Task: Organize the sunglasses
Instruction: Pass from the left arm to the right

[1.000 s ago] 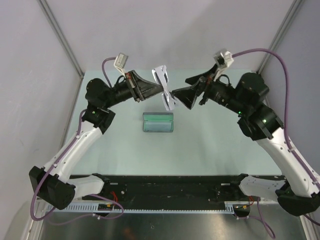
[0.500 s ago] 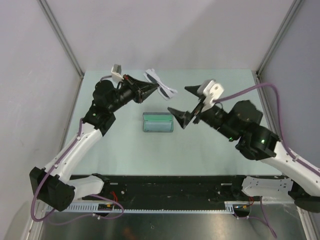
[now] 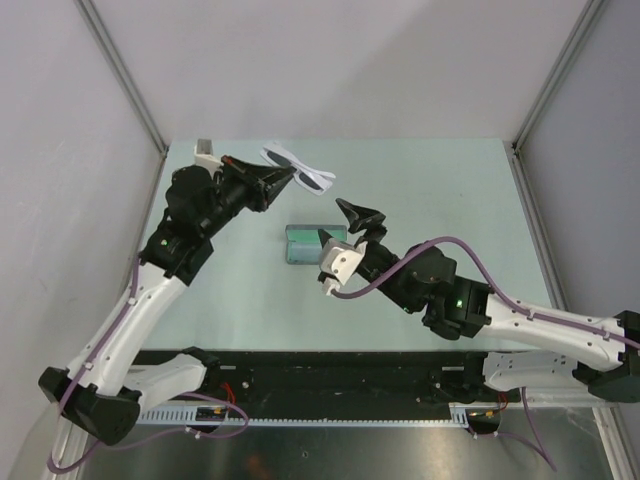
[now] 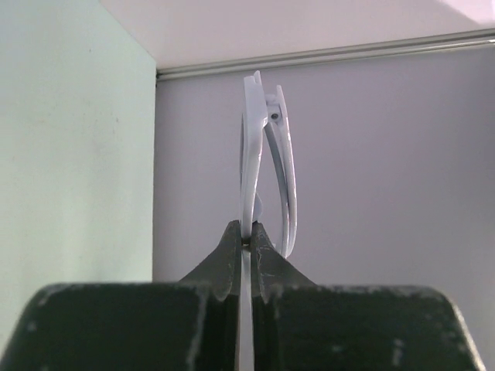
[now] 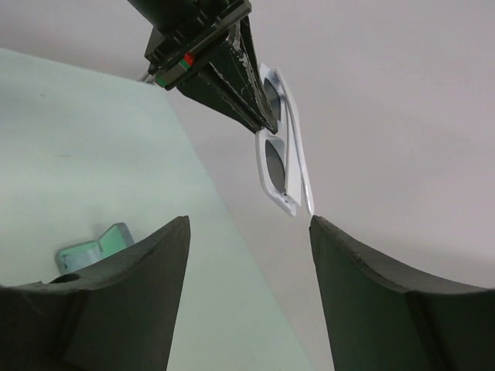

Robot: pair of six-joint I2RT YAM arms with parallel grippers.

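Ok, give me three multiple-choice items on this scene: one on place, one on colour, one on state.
1. Where are the sunglasses?
A. Inside the case
B. Held off the table by the left jaws
C. Lying flat by the right arm's base

2. What colour is the frame?
A. Black
B. White
C. Red

3. The right jaws are:
A. Open and empty
B. Shut on the case
C. Shut on the sunglasses

Answers: 1 B, the left wrist view shows the frame pinched between the jaws. 2 B, the rims look white in every view. 3 A, the right wrist view shows a wide gap with nothing in it.
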